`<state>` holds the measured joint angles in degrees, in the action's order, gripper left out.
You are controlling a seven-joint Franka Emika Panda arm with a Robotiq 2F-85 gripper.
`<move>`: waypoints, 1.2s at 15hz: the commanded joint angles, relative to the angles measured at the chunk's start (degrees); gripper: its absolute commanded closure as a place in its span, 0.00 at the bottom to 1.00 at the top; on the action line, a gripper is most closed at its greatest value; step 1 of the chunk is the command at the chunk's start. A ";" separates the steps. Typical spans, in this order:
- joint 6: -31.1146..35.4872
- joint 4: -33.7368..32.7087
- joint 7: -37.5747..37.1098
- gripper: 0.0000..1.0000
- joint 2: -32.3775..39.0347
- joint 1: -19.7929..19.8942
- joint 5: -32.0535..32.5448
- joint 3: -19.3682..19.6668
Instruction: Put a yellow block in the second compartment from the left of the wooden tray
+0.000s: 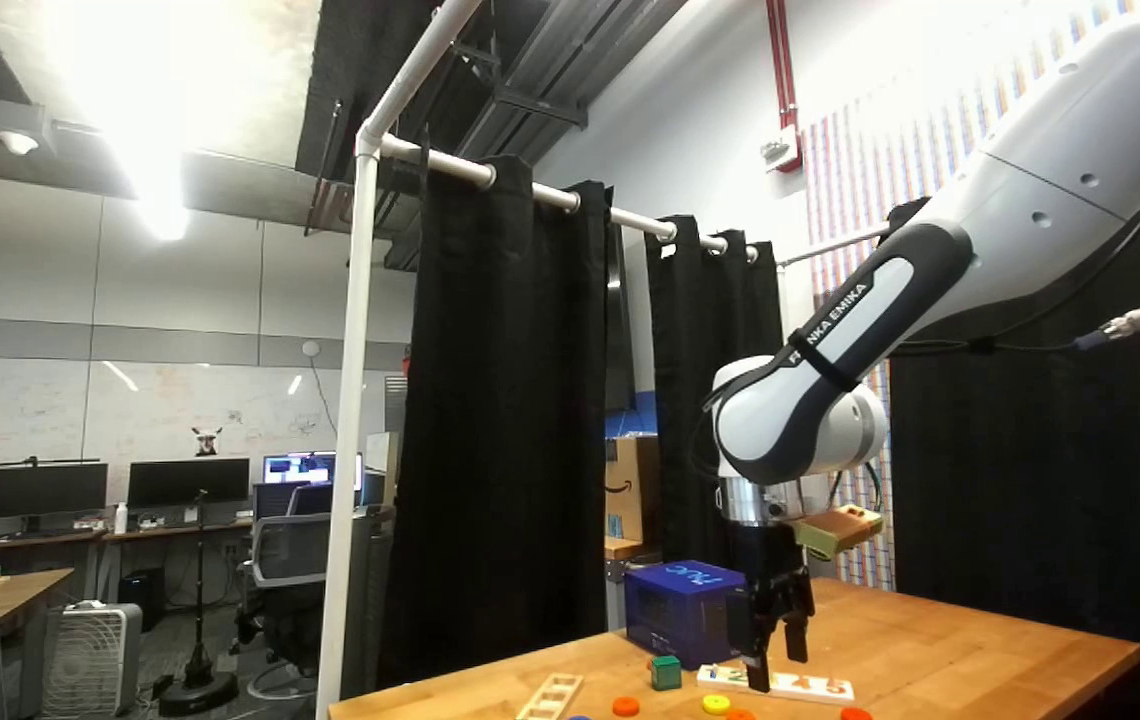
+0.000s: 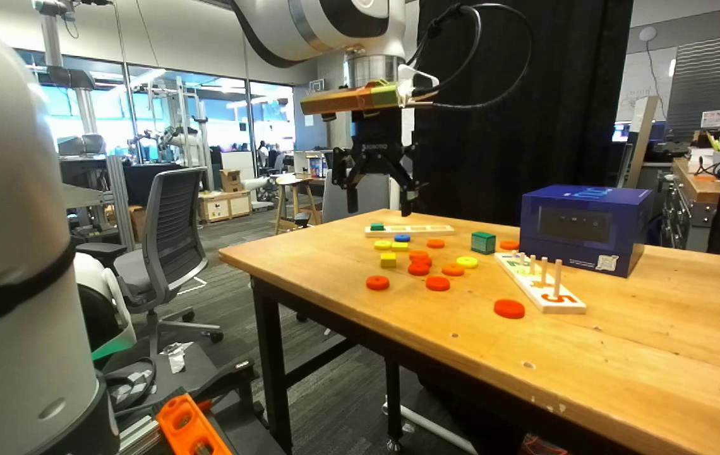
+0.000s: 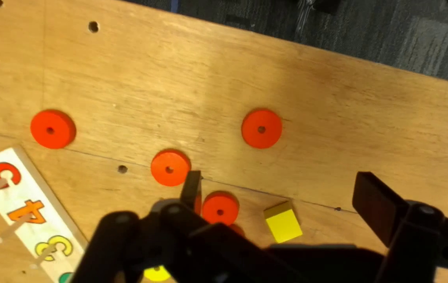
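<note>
Parted and empty, the tool (image 2: pixel 379 208) hovers over the worktop (image 3: pixel 208 82), where a yellow cube (image 3: pixel 283 223) sits with a red holed disc (image 3: pixel 220 206) at its nine o'clock in the wrist view, which, if swept in on closing, could spoil the grip.

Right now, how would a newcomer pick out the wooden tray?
In an exterior view, start with the large wooden table. Near its far corner lies the narrow wooden tray, with a green block in its left end. Unlike the numbered board with upright pegs, it is divided into compartments.
</note>
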<state>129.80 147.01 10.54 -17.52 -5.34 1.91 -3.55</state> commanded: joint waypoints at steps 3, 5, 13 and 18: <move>1.32 -7.16 9.37 0.00 9.51 -3.68 0.24 -1.11; 1.32 -9.99 12.58 0.00 13.26 -3.74 0.51 -1.24; 2.86 -15.86 21.94 0.00 23.78 -1.83 2.92 -2.13; 4.06 -17.72 24.25 0.00 26.77 -1.21 1.54 -3.23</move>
<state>132.64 131.52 32.79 7.12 -7.67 4.24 -5.54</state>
